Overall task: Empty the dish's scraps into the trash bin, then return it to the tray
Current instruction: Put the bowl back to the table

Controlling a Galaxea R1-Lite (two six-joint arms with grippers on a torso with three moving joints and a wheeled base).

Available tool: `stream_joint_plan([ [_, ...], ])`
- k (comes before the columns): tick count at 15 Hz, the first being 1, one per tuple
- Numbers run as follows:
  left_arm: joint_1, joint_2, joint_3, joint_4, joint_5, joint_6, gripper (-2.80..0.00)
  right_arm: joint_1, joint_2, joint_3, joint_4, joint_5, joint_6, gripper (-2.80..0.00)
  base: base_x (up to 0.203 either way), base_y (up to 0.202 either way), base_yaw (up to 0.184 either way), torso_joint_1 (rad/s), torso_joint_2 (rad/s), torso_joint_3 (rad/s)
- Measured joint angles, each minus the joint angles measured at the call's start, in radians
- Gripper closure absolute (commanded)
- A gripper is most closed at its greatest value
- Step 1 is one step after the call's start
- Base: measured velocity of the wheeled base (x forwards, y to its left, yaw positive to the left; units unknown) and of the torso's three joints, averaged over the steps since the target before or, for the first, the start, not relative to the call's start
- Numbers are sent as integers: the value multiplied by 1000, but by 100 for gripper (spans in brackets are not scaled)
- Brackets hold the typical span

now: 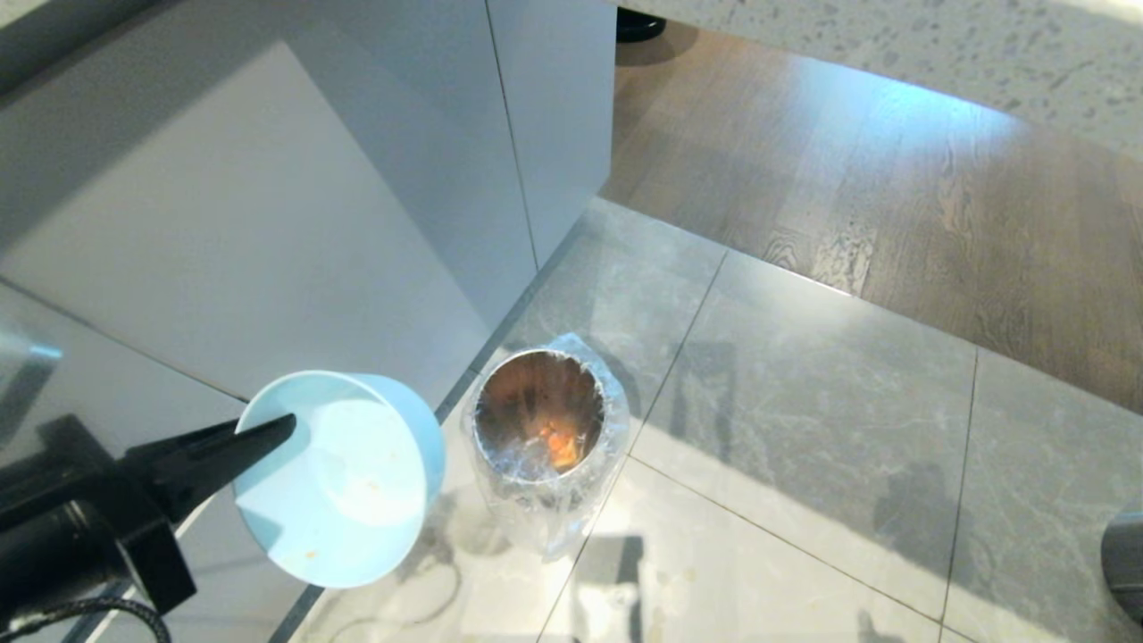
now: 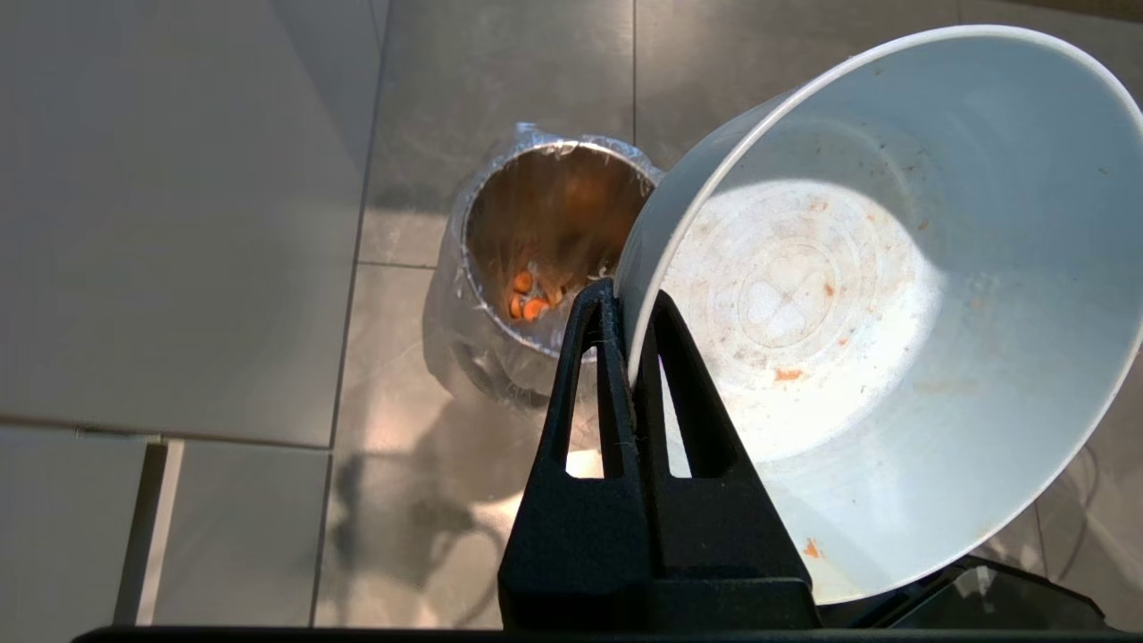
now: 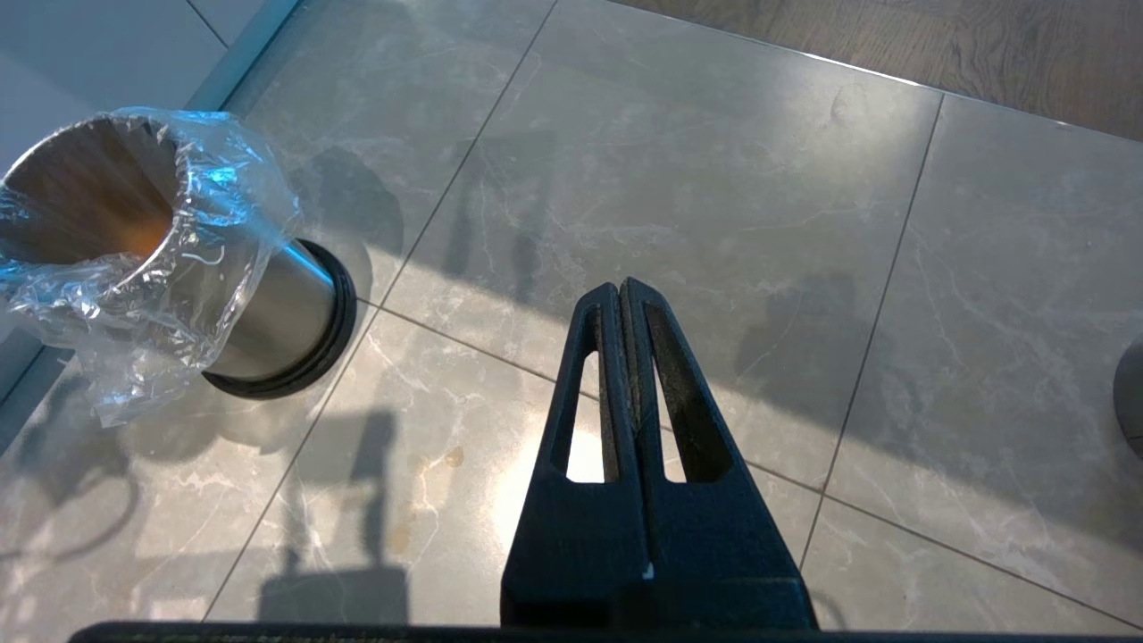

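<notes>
My left gripper [image 1: 281, 429] [image 2: 630, 304] is shut on the rim of the dish [image 1: 357, 487] [image 2: 857, 304], a pale blue round bowl held tilted in the air beside the trash bin [image 1: 540, 438] [image 2: 536, 250] [image 3: 152, 259]. One finger is inside the rim and one outside. Only small orange smears remain inside the bowl. The scraps [image 1: 561, 445] [image 2: 527, 295], orange slices, lie at the bottom of the bag-lined steel bin. My right gripper [image 3: 622, 288] hangs shut and empty over the floor tiles to the right of the bin. The tray is out of view.
White cabinet fronts [image 1: 268, 223] stand close behind and to the left of the bin. Grey marble tiles [image 1: 804, 429] spread to the right, and wooden flooring [image 1: 893, 196] lies beyond them. A dark rounded object [image 1: 1127, 567] shows at the right edge.
</notes>
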Motion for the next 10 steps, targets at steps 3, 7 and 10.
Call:
stream_joint_plan([
  [3, 39, -84, 77, -3, -1, -8, 0, 0, 0, 0, 0, 0, 0, 0, 0, 0, 0, 0, 0, 0],
  [7, 124, -199, 163, -6, -1, -22, 0, 0, 0, 0, 0, 0, 0, 0, 0, 0, 0, 0, 0, 0],
  [10, 175, -293, 226, -5, 2, -41, 0, 0, 0, 0, 0, 0, 0, 0, 0, 0, 0, 0, 0, 0],
])
